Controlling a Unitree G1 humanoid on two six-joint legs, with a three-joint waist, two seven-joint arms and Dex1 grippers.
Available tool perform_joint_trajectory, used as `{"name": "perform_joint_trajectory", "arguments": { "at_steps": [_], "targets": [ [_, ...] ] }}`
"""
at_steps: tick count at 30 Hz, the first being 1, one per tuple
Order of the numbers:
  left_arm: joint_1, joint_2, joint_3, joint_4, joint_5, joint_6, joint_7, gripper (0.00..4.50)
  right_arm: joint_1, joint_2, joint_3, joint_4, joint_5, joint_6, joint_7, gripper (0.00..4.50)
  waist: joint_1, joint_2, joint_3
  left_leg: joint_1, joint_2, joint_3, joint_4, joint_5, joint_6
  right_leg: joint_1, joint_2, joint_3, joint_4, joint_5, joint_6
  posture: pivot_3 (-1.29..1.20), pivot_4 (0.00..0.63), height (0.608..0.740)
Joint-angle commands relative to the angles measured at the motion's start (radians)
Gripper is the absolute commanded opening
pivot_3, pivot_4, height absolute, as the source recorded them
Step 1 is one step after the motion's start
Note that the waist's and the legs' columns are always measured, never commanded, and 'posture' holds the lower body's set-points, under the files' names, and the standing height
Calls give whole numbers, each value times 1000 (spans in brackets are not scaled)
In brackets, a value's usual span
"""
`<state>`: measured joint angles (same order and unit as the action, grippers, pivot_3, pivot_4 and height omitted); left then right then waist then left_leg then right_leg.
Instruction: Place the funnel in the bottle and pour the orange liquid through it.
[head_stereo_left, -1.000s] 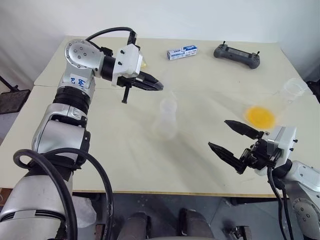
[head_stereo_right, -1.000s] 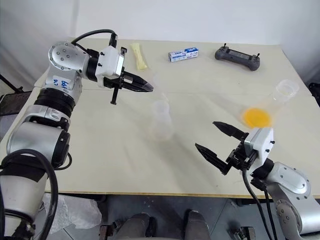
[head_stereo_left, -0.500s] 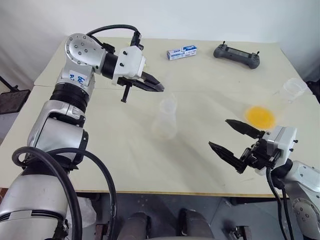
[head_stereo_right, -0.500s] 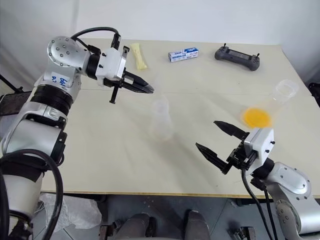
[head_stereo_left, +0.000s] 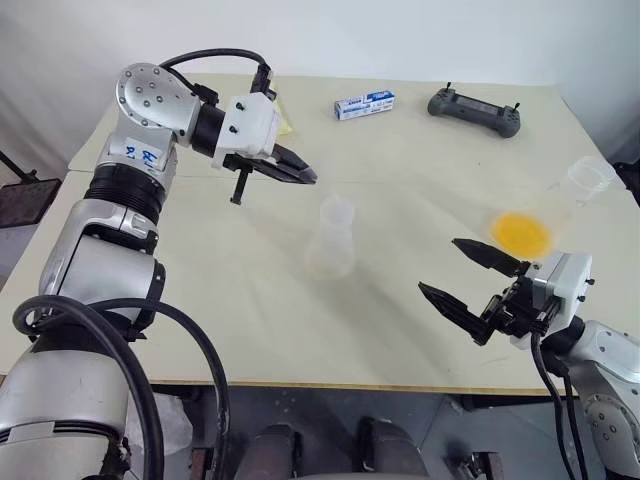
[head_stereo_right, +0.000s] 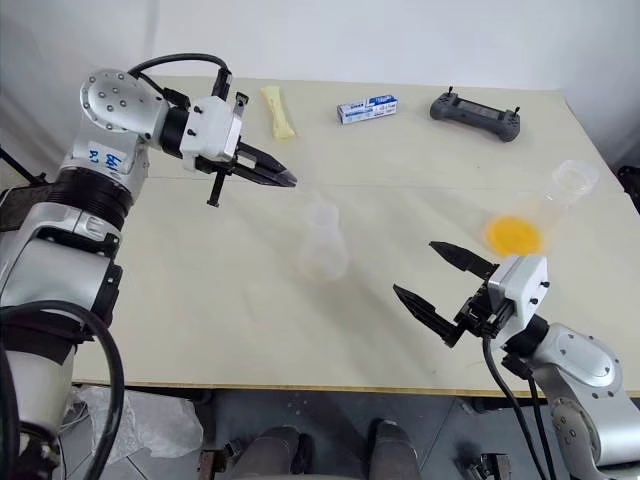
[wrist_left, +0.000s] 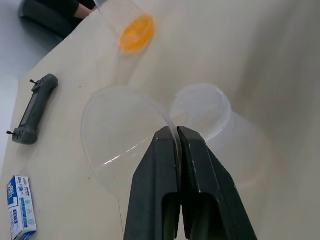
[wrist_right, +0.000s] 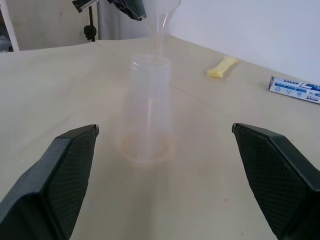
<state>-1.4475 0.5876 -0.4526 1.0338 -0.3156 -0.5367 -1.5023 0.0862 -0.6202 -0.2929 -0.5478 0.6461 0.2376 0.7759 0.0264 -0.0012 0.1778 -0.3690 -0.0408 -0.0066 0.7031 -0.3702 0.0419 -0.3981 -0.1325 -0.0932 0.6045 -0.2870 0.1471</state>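
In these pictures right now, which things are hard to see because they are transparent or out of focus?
Left eye view: the clear bottle almost melts into the pale table. Left wrist view: the funnel shows mainly as a faint rim, and the left gripper shut on it looks soft. Right wrist view: the right gripper's fingers are blurred.

The pale bench (head_stereo_left: 250, 290) is carrying the bottle (head_stereo_left: 332, 240), an upright flask (head_stereo_left: 560, 205) holding orange liquid (head_stereo_left: 520, 233), a controller (head_stereo_left: 474, 108), a small box (head_stereo_left: 363, 104) and a yellow packet (head_stereo_right: 279, 112).
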Motion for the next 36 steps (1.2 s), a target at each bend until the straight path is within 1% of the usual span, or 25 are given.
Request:
{"name": "perform_joint_trajectory", "arguments": {
  "at_steps": [1,7,12,17,21,25,31,32,36],
  "targets": [
    [-32,7,-31,-30,-24,-34,-112,25,-9,-2,-24,-10,4,-25,7,4500,-1,0,0,0,0,0,0,0,0,0,0,0,0,0,0,0,150,740],
    [-41,9,-93,-48,-35,-75,-112,25,10,7,-19,-24,-6,-33,8,4500,0,0,0,0,0,0,0,0,0,0,0,0,0,0,0,0,150,740],
    [-51,9,-161,-62,-31,-149,-112,25,22,8,-19,-31,-8,-40,8,4500,0,0,0,0,0,0,0,0,0,0,0,0,0,0,0,0,150,740],
    [-65,-13,-187,-67,-44,-162,-112,25,9,7,-15,-20,-15,-43,4,4500,0,0,0,0,0,0,0,0,0,0,0,0,0,0,0,0,150,740],
    [-70,-21,-188,-64,-45,-160,-112,980,13,11,-14,-24,-20,-42,1,4500,-1,0,0,0,0,0,0,0,0,0,0,0,0,0,0,0,150,740],
    [-82,-23,-168,-33,-16,-142,-112,2272,27,16,-23,-31,-23,-44,-3,4500,-1,0,0,0,0,0,0,0,0,0,0,0,0,0,0,0,150,740],
    [-83,-20,-88,-12,-23,-78,-112,4224,34,9,-37,-34,-20,-43,-5,4500,0,0,0,0,0,0,1,0,0,0,0,0,0,0,0,0,150,740],
    [-79,-17,-69,-14,-26,-57,-112,4477,37,8,-42,-35,-19,-43,-5,4500,0,0,0,0,0,0,1,0,0,0,0,0,0,0,0,0,150,740],
    [-41,-1,74,-38,-48,106,-102,4477,77,9,-78,-53,-21,-39,-23,4500,-1,0,0,0,0,0,1,0,0,0,0,0,1,0,0,0,150,740]
  ]
}}
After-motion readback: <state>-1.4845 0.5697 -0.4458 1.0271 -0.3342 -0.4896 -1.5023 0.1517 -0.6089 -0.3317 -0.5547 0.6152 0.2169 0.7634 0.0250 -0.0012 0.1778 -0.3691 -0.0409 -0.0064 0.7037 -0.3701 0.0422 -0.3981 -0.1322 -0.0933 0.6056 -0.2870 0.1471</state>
